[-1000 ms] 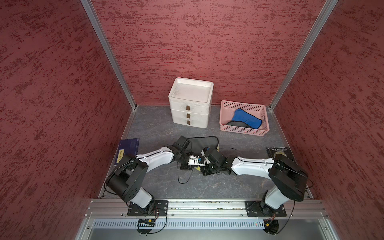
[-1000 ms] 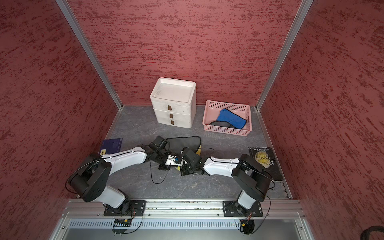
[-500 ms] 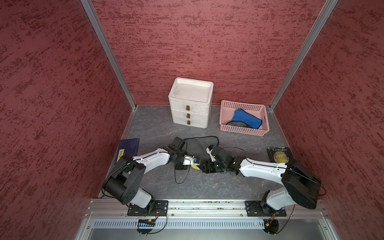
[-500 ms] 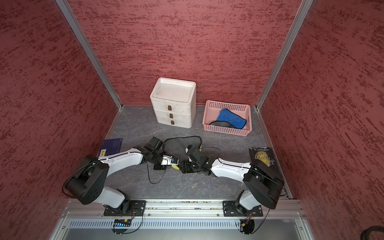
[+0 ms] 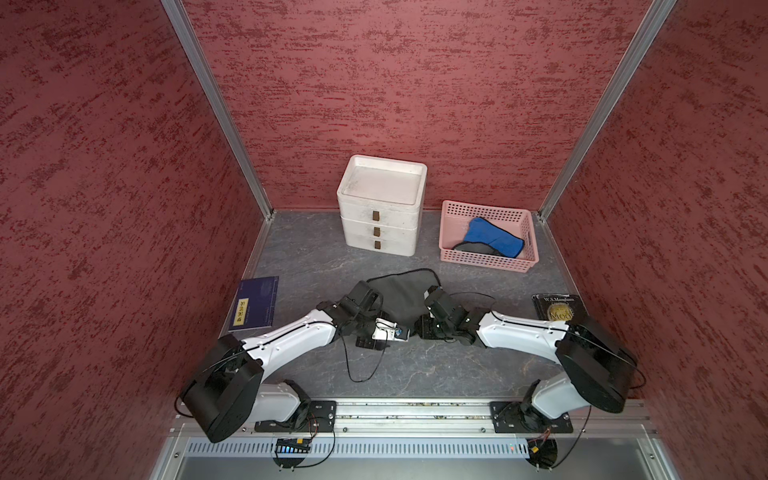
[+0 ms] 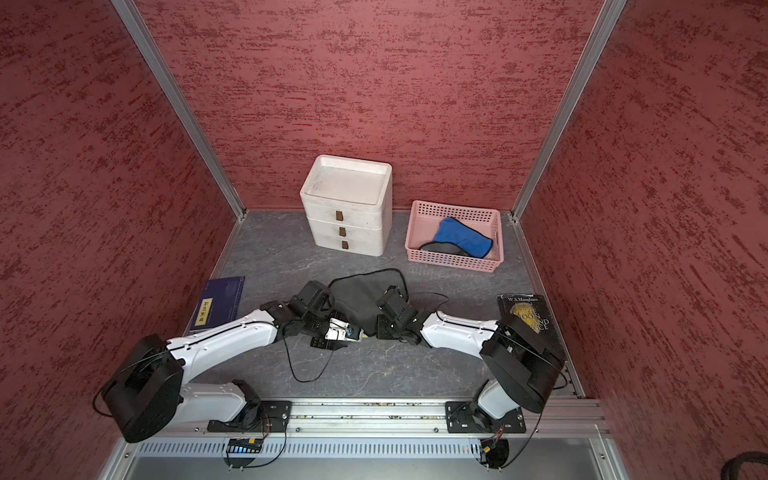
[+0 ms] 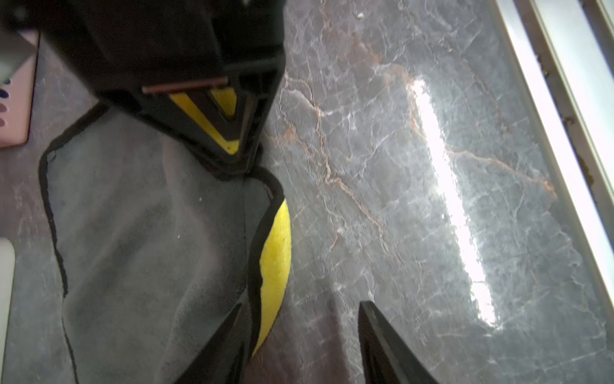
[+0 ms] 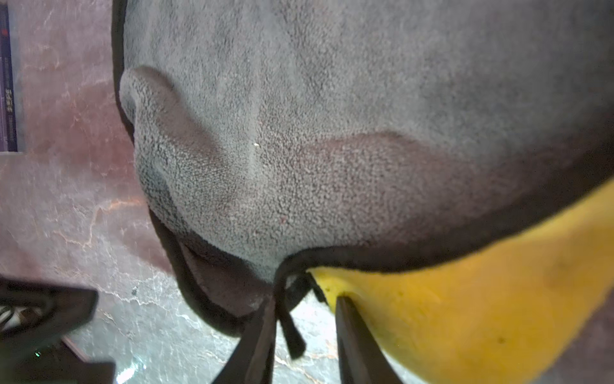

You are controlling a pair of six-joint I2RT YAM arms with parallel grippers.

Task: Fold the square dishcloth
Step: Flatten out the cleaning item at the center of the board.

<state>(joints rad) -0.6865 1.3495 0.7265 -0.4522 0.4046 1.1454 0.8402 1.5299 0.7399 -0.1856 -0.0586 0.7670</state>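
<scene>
Since a second ago, the elbow of the left arm (image 5: 291,336) has swung out and back toward the front rail (image 5: 415,409). The elbow of the right arm (image 5: 519,332) has shifted slightly outward, toward the black book (image 5: 555,305).

Pose: both arms lie low over the counter (image 5: 311,257), forearms stretched inward from either side and wrists bent. The hands face each other, close together, at the near edge of the dishcloth (image 5: 399,295).

In both top views the dishcloth (image 6: 359,295) lies mid-counter, in front of the white drawer unit (image 5: 380,208) and the pink basket (image 5: 486,262), between the two wrists. Its grey face is up and rumpled, and the yellow underside shows along the near edge.

The left hand (image 7: 299,319) has its jaws wide. One finger is over the cloth's black-trimmed edge, the other over bare counter, and nothing is pinched.

The right hand (image 8: 305,309) has its jaws narrow, with a gap visible. The cloth's trimmed corner sits between the fingers, raised off the counter, with the yellow side against one finger. I cannot tell whether they pinch it.
</scene>
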